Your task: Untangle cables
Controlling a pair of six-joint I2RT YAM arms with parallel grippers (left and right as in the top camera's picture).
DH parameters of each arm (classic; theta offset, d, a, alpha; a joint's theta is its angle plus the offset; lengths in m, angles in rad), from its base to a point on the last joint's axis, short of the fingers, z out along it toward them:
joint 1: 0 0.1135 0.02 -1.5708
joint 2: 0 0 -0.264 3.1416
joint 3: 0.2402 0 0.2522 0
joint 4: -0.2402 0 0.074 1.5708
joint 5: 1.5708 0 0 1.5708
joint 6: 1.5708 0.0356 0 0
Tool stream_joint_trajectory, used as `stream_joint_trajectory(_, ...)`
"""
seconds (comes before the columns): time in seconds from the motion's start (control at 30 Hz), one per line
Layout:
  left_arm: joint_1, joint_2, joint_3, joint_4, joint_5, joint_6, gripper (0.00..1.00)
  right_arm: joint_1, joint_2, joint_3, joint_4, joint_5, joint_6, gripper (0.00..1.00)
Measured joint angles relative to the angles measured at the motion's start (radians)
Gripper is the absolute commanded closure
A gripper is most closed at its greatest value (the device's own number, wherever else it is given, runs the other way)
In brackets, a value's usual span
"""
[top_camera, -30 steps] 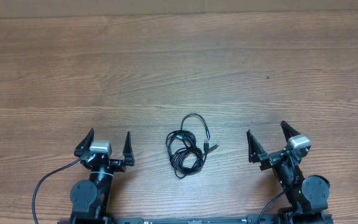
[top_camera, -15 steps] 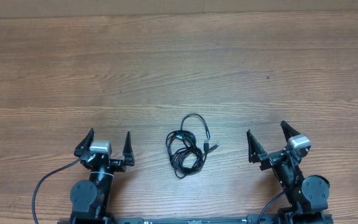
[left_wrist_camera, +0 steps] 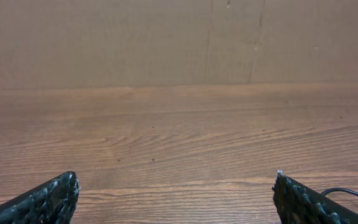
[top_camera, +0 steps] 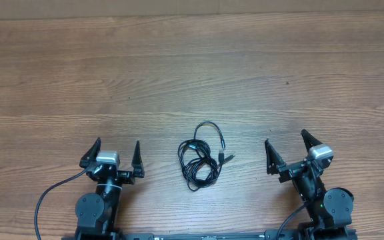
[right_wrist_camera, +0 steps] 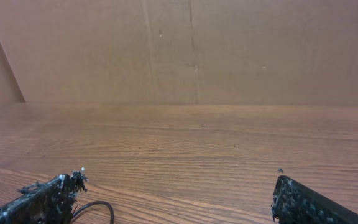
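The cables (top_camera: pixel 202 157) are lying in one small bunch on the table (top_camera: pixel 192 60), toward its 6 o'clock side. The left gripper (top_camera: pixel 117 141) is sitting at 9 o'clock from the bunch, and the right gripper (top_camera: pixel 285 137) at 3 o'clock. Both are standing wide open, holding nothing and touching nothing.

To start well, I think each gripper should be going for a different cord, near a loose end like the silvery plug (top_camera: pixel 227 157) poking out at 3 o'clock. Then they should be pulling apart gently, so no knot is getting tighter.

Which cord is lying on top is too small to tell. Each wrist camera is catching only a tiny bit of cord at its bottom edge.
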Motion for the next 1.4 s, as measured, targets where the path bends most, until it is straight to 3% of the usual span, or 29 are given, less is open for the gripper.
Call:
stream_joint_trajectory(0.83, 0.0, 0.0, 0.001, -0.006, 0.016, 0.0, 0.0, 0.0, 0.0, 0.0, 0.0, 0.0, 0.0, 0.0)
stream_joint_trajectory(1.4, 0.0, 0.0, 0.149, -0.294, 0.11, 0.037, 0.0, 0.0, 0.0, 0.0, 0.0, 0.0, 0.0, 0.0)
